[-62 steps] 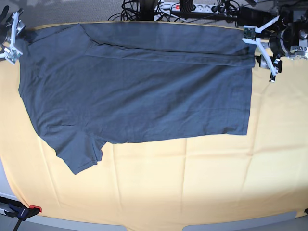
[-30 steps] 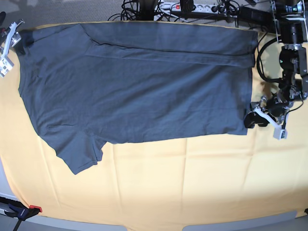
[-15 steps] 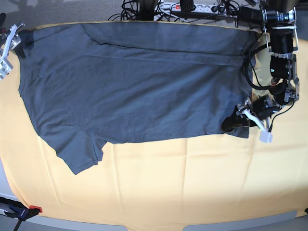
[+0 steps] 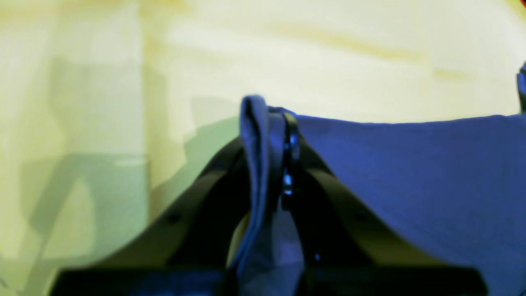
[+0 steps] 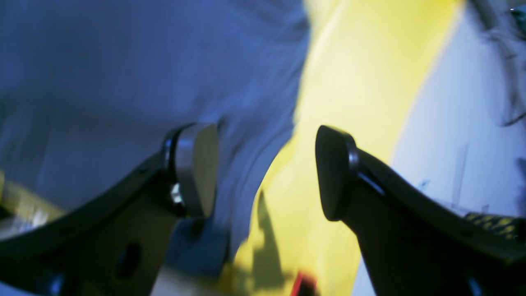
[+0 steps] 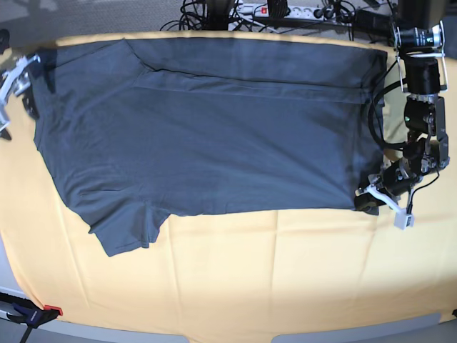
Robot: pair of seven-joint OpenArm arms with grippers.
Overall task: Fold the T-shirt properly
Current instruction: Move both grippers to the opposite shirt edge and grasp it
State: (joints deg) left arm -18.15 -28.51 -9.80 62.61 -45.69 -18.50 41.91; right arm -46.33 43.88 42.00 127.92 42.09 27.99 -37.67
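Note:
The dark slate-grey T-shirt [image 6: 207, 136] lies spread flat on the yellow table cloth [image 6: 285, 271], with a sleeve pointing toward the front left. My left gripper [image 6: 366, 201] is at the shirt's front right hem corner. In the left wrist view the left gripper [image 4: 273, 152] is shut on a pinched fold of the T-shirt [image 4: 411, 172]. My right gripper [image 6: 16, 93] stands open at the shirt's far left edge. In the right wrist view the right gripper [image 5: 265, 168] straddles the T-shirt [image 5: 123, 61] edge, one finger over fabric, nothing held.
Cables and a power strip [image 6: 271, 11] lie behind the table's back edge. A red-handled clamp [image 6: 32, 312] sits at the front left corner. Bare yellow cloth stretches in front of the shirt.
The left gripper has shut on the hem corner. The shirt's left edge has shifted a little to the right.

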